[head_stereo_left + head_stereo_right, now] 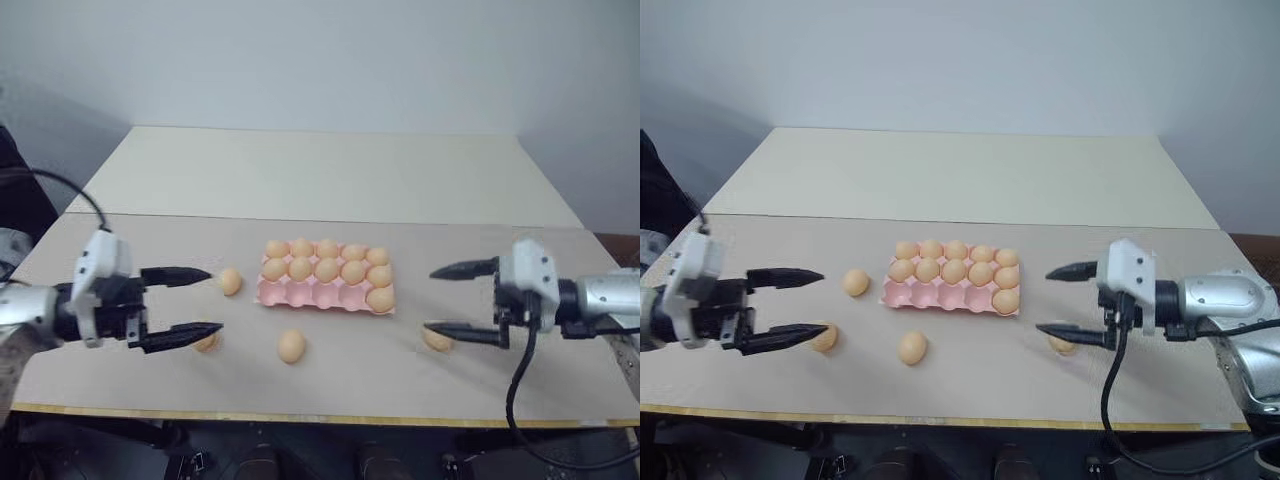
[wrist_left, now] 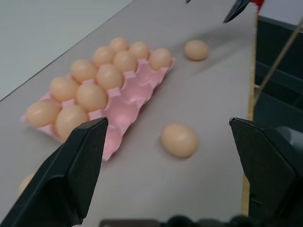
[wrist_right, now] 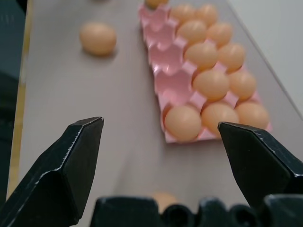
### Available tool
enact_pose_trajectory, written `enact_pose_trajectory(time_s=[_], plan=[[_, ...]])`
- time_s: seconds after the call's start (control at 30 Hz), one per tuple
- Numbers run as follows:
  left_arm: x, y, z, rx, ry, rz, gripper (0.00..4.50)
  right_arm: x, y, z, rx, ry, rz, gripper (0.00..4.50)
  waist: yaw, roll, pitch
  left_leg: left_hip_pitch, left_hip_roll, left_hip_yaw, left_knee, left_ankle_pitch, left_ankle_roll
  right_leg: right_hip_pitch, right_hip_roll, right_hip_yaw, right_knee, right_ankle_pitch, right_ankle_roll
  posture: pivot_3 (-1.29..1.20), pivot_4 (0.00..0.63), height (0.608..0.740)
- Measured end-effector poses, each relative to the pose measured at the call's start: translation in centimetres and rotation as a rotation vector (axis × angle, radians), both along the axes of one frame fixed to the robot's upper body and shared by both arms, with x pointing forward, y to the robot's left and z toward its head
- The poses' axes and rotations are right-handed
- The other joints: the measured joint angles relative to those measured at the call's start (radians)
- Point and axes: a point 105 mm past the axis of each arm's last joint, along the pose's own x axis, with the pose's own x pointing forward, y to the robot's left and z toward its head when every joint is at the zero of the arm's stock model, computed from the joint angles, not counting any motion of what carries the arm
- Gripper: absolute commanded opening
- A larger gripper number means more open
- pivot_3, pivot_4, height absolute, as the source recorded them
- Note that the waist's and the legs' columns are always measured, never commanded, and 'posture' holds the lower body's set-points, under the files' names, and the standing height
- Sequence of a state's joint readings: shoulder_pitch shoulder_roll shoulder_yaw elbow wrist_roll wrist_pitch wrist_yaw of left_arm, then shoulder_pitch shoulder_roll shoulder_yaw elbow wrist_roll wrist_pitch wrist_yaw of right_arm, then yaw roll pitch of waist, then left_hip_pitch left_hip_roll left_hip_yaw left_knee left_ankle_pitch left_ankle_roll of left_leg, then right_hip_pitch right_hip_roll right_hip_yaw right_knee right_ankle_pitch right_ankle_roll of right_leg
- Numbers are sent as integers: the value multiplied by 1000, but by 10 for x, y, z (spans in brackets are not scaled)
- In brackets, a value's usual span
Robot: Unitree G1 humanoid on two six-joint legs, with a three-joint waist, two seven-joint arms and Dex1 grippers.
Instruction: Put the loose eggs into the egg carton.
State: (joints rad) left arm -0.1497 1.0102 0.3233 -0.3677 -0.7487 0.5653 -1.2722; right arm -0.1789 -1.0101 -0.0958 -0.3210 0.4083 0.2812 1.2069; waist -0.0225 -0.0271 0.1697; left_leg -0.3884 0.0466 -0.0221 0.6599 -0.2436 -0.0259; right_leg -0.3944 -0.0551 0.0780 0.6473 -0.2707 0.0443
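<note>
The pale pink egg carton [image 1: 300, 296] lies mid-table, its two far rows full of eggs and one egg in the right-end cup of the near row. Loose eggs lie around it: one left of the carton [image 1: 231, 281], one in front of it [image 1: 291, 346], one under my left gripper's lower finger [image 1: 207, 343] and one by my right gripper's lower finger [image 1: 437, 340]. My left gripper [image 1: 213, 300] hovers open at the left, pointing toward the carton. My right gripper [image 1: 430, 299] hovers open at the right, pointing back at it. Neither holds anything.
The table's front edge [image 1: 320, 417] runs close below the loose eggs. A second, paler tabletop [image 1: 330, 170] extends behind the carton up to the wall. A black cable [image 1: 520, 390] hangs from the right wrist over the front edge.
</note>
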Motion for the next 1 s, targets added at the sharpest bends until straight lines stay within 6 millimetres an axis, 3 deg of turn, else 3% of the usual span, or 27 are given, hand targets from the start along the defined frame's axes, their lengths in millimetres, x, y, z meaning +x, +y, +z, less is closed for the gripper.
enact_pose_trajectory(time_s=[0.1, 0.43, 0.5, 0.6, 0.63, 0.7, 0.87, 1.0], plan=[[2, -10, -2, -14, 4, -70, 4457, -1, -6, -22, -69, 25, -5, 4500, -3, 0, 0, 0, 0, 0, 0, 0, 0, 0, 0, 0, 0, 0, 0, 0, 150, 740], [6, -11, -8, -14, 19, -89, 4457, 18, -15, -58, -177, -21, -66, 4500, -18, 0, 0, 0, 0, 0, 0, 0, 0, 0, 0, 0, 1, 0, 0, 0, 150, 740], [6, -11, -9, -8, 12, -89, 4500, 22, -17, -64, -193, -30, -79, 4202, -18, 0, 0, 0, 0, 0, 0, 0, 0, 0, 0, 0, 1, 0, 0, 0, 150, 740], [5, -11, -10, -5, 10, -89, 4500, 27, -20, -72, -182, -32, -99, 3377, -18, 0, 0, 0, 0, 0, 0, 0, 0, 0, 0, 0, 1, 0, 0, 0, 150, 740], [5, -10, -10, -5, 12, -88, 4500, 28, -19, -71, -173, -37, -95, 2964, -18, 0, 0, 0, 0, 0, 0, 0, 0, 0, 0, 0, 1, 0, 0, 0, 150, 740], [5, -10, -11, -4, 14, -86, 4500, 29, -17, -69, -170, -46, -91, 2649, -19, 0, 0, 1, 0, 0, 1, 0, 0, 1, 0, 0, 1, 0, 0, 0, 150, 740], [6, -7, -15, -6, 22, -57, 4500, 31, -15, -64, -138, -67, -106, 2644, -18, 0, 0, 1, 0, 0, 1, 0, 0, 1, 0, 0, 1, 0, 0, 0, 150, 740], [14, 0, -2, -70, -46, 42, 4500, 39, 11, -34, -15, -145, -79, 2644, -25, 0, 0, 2, 0, -1, 1, 0, 0, 1, 1, 1, 2, 0, 0, 0, 150, 740]])
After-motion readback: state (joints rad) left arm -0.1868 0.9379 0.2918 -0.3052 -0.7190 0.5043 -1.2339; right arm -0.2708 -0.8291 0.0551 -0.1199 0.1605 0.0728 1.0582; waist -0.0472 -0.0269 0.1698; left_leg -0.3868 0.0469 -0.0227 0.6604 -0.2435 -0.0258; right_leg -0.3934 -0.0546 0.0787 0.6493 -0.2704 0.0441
